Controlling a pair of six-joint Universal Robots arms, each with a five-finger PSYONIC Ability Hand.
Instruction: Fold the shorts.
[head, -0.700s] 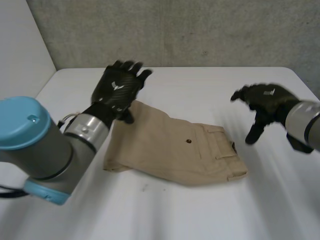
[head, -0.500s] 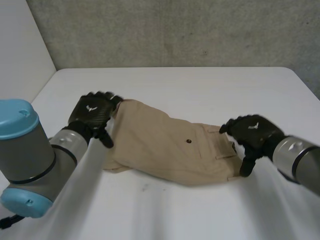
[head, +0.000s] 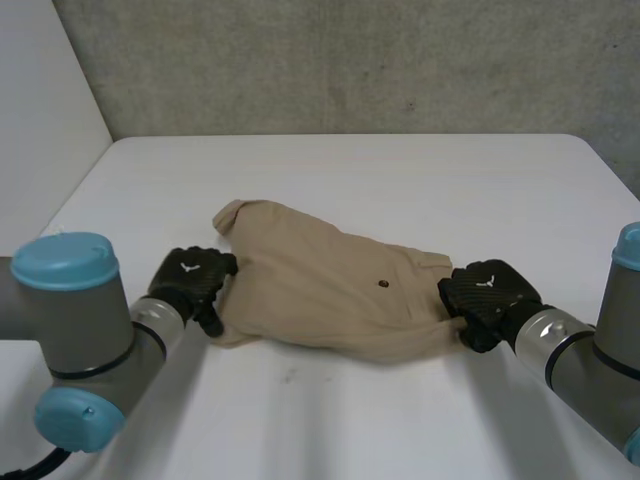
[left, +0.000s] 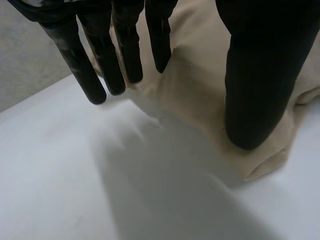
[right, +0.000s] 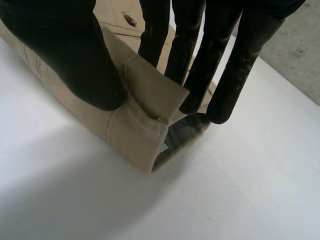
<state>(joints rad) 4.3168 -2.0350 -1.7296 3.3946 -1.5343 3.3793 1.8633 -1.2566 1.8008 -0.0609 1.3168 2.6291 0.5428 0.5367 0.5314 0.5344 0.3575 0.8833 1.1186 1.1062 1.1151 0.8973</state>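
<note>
The tan shorts (head: 330, 295) lie flat across the middle of the white table (head: 400, 180). Their leg end points towards the table's left edge and their waistband end towards its right edge. A small dark button (head: 381, 283) shows on the upper face.

The left hand (head: 190, 283) rests at the leg end, on the side nearer the table's front edge. In the left wrist view its fingers (left: 102, 75) are straight and slightly spread, with their tips down where the cloth's edge meets the table. The thumb (left: 255, 100) stands well apart from them and presses on top of the shorts (left: 200, 90), just beside a rolled edge. The cloth between thumb and fingers is pushed up into a fold.

The right hand (head: 485, 298) is at the waistband end. In the right wrist view a corner of the waistband (right: 145, 100) stands up off the table. The thumb (right: 70, 55) presses against its outer face and the fingers (right: 195, 60), held close together and nearly straight, are behind it. The corner is pinched between them, and the darker inner lining shows at the lifted edge.
</note>
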